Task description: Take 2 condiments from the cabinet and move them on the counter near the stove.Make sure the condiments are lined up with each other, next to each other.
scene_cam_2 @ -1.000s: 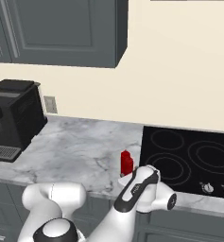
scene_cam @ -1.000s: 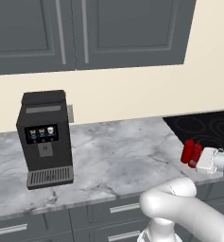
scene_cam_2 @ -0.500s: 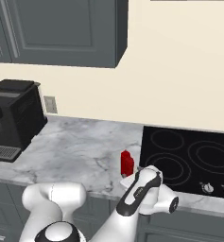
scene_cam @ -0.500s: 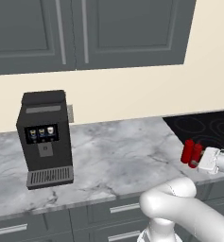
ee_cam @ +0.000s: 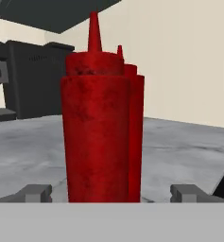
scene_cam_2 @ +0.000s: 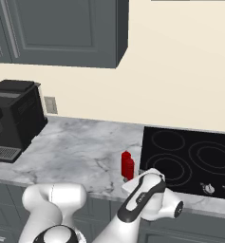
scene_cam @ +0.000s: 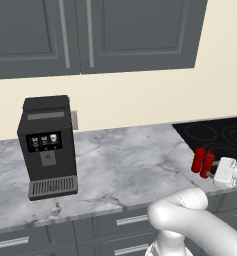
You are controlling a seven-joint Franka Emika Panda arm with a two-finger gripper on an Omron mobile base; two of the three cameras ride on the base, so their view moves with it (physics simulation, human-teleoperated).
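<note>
Hand view: two red bottles [ee_cam: 101, 127] stand upright, touching, one right behind the other, on the counter [ee_cam: 179, 151] just beside the stove [scene_cam_2: 190, 159]. The gripper [ee_cam: 111, 194] sits low before them, fingers [ee_cam: 35, 193] spread wide, gripping nothing. Coffee machine [scene_cam: 47, 145] well apart.

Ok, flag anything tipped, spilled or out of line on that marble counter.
Nothing stands out. The two red squeeze bottles stand upright, side by side, on the white-grey marble counter beside the black glass cooktop. No spill shows. The open gripper sits just in front of the nearer bottle without holding it.
</note>
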